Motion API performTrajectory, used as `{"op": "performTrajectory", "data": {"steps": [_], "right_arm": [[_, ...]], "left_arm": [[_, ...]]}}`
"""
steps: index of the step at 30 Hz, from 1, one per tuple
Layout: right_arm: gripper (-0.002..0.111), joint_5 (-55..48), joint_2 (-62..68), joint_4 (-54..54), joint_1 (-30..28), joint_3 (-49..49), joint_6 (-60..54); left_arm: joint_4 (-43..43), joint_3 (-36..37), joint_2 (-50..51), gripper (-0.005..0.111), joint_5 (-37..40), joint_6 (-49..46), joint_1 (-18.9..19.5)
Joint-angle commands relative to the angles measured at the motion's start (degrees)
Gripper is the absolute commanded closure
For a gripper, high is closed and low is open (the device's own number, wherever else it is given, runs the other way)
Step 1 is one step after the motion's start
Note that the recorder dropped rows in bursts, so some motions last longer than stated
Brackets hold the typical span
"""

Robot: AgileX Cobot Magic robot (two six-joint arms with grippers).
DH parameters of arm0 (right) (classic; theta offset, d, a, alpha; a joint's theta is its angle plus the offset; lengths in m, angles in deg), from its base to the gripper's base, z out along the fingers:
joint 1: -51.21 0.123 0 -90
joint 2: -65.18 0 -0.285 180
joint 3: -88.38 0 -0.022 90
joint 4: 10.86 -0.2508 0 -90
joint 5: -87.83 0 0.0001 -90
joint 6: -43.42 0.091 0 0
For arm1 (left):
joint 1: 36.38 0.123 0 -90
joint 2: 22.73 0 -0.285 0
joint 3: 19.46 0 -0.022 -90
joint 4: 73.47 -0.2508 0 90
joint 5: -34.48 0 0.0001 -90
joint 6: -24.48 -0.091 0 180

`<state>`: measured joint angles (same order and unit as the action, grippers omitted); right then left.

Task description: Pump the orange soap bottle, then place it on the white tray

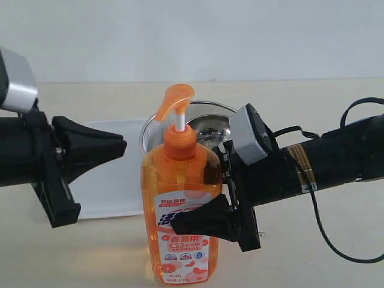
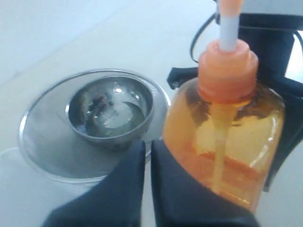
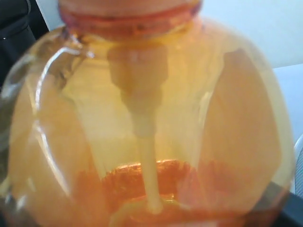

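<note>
Pale tabletop (image 1: 72, 252), white wall. Orange soap bottle (image 1: 180, 180): upright, just in front of white tray (image 1: 114, 186); probably weighty, slick, flexing plastic. My right gripper (image 1: 180, 201) clamps its mid-body, the best hold; left gripper (image 1: 120, 147) pressed together, empty.

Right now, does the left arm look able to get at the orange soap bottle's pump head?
Probably yes. The left end effector, shut, sits beside the orange soap bottle with nothing between it and the raised pump head; the right end effector grips the body lower down.
</note>
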<state>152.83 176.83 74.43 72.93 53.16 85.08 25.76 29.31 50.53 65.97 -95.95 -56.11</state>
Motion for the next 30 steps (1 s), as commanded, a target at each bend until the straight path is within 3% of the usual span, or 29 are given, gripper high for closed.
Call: {"op": "performTrajectory", "data": {"steps": [1,7,15,30], "right_arm": [[0.108,-0.13,0.11,1.12,0.17,-0.07,1.32],[0.108,-0.13,0.11,1.80,0.17,-0.07,1.32],[0.108,-2.75,0.11,2.52,0.17,-0.07,1.32],[0.108,-3.99,0.11,2.06,0.17,-0.07,1.32]], "left_arm": [[0.72,-0.26,-6.38,0.102,-7.97,4.19,-0.33],[0.72,-0.16,-14.75,0.102,-20.66,6.57,-0.33],[0.72,3.48,-26.44,0.102,-30.90,6.47,-0.33],[0.72,10.78,-44.98,0.102,-40.57,10.14,-0.33]]}}
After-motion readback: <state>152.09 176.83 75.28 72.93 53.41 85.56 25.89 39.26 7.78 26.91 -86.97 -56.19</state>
